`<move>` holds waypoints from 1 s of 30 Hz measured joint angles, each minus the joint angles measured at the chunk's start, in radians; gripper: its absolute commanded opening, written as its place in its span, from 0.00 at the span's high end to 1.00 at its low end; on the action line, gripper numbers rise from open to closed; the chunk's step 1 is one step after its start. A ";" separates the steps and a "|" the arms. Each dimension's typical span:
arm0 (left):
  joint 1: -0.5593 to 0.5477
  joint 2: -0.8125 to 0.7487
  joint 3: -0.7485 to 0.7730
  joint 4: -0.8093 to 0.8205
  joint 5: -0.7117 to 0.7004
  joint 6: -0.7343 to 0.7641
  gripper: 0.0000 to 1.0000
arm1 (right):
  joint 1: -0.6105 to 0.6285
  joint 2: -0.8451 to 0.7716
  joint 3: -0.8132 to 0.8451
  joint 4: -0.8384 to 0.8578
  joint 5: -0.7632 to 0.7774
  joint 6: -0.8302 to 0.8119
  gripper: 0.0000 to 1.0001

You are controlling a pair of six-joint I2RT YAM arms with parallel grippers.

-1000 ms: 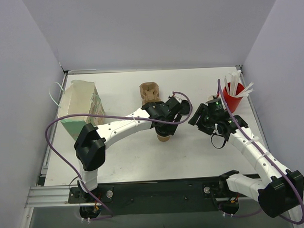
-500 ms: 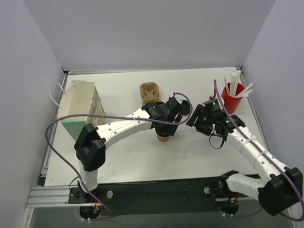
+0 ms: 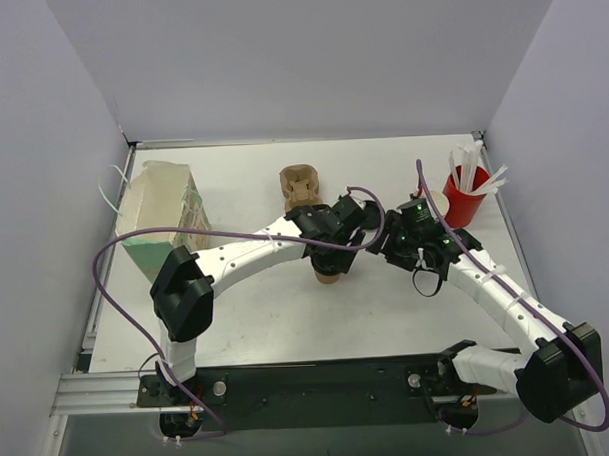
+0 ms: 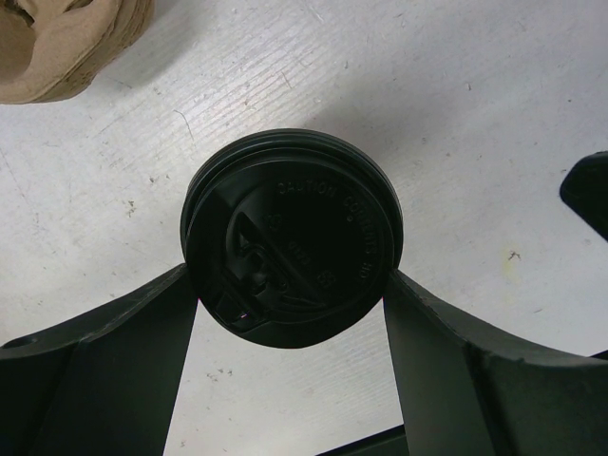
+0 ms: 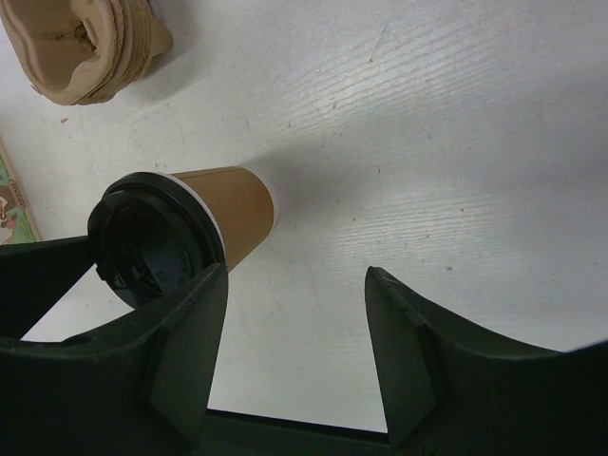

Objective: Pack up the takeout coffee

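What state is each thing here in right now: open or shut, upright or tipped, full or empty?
takeout coffee: upright, black lid on.
left gripper: fingers flank the lid; grip unclear.
right gripper: open, empty, beside the coffee.
pulp carrier: no cup in it.
red cup: upright, full of white sticks.
bag: standing upright.

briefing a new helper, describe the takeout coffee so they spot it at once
On the white table, look at the middle, just nearer the arms than the pulp carrier, inside the left claw. The coffee cup is brown paper, and its black lid sets it apart from the red cup of white sticks.
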 measured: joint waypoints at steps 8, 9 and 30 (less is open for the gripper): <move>0.001 0.010 -0.012 0.002 0.005 -0.001 0.34 | 0.012 0.018 -0.008 0.038 -0.014 0.010 0.45; 0.001 0.010 -0.013 0.003 0.005 -0.001 0.34 | 0.012 0.022 -0.010 0.043 -0.018 0.012 0.45; 0.011 0.008 -0.021 0.016 0.005 0.000 0.04 | 0.018 0.031 -0.015 0.053 -0.026 0.015 0.46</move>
